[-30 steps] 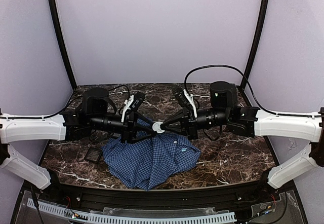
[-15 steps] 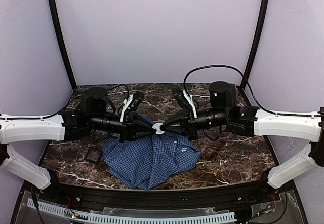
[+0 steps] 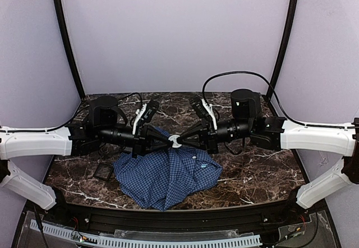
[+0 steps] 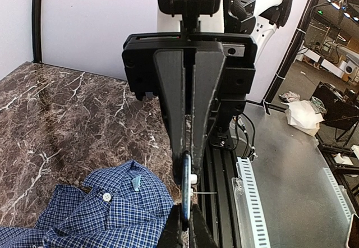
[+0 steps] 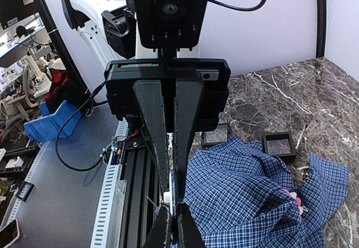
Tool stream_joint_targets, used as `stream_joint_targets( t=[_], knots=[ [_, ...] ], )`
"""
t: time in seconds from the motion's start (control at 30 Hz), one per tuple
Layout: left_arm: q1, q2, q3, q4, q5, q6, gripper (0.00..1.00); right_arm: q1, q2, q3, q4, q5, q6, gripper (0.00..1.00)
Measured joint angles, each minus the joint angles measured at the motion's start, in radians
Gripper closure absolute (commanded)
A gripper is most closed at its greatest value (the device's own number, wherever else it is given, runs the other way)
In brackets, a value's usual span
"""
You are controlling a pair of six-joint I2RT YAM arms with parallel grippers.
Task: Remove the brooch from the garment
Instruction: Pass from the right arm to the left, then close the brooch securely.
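Top external: left tool (image 3: 167,141) and right tool (image 3: 183,141) tip to tip above the blue fine-checked cloth shirt (image 3: 168,175), both clamped narrow on a small pale round piece (image 3: 175,141). Shirt crumpled on the dark marbled counter (image 3: 252,175); small black square tray (image 3: 104,172) just beside its left edge.

Left wrist: round piece edge-on between the tips, clear of the shirt, thin wire (image 4: 205,193) sticking out sideways.

Right wrist: small pink brooch (image 5: 293,196) on a shirt fold toward the picture's right, partly hidden.
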Motion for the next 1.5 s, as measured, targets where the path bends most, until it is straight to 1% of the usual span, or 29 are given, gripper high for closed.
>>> stream_joint_targets(
  t=[0.03, 0.13, 0.23, 0.27, 0.33, 0.4, 0.5, 0.77, 1.0, 1.5],
  knots=[
    [0.0, 0.0, 0.0, 0.0, 0.0, -0.001, 0.99, 0.0, 0.0, 0.0, -0.001, 0.001, 0.0, 0.8],
    [0.0, -0.001, 0.0, 0.018, -0.003, -0.011, 0.99, 0.001, 0.0, 0.0, -0.005, 0.008, -0.003, 0.56],
    [0.0, -0.006, 0.0, 0.036, -0.01, -0.021, 0.99, 0.001, -0.008, -0.013, 0.006, 0.022, -0.007, 0.4],
    [0.0, -0.011, 0.0, 0.04, -0.017, -0.027, 0.99, 0.002, -0.018, -0.026, 0.012, 0.026, -0.008, 0.33],
    [0.0, -0.02, -0.001, 0.043, -0.025, -0.034, 0.99, 0.003, -0.042, -0.061, 0.026, 0.03, -0.012, 0.26],
    [0.0, -0.03, -0.003, 0.05, -0.03, -0.041, 0.99, 0.006, -0.064, -0.089, 0.039, 0.036, -0.019, 0.24],
    [0.0, -0.038, -0.005, 0.058, -0.031, -0.049, 0.99, 0.012, -0.082, -0.11, 0.058, 0.057, -0.021, 0.26],
    [0.0, -0.038, -0.006, 0.06, -0.029, -0.061, 0.99, 0.067, -0.087, -0.115, 0.104, 0.19, -0.027, 0.4],
    [0.0, -0.038, -0.006, 0.06, -0.024, -0.064, 0.99, 0.103, -0.065, -0.098, 0.108, 0.274, -0.043, 0.48],
    [0.0, -0.038, -0.006, 0.06, -0.018, -0.064, 0.99, 0.118, -0.035, -0.062, 0.114, 0.342, -0.046, 0.67]
  ],
)
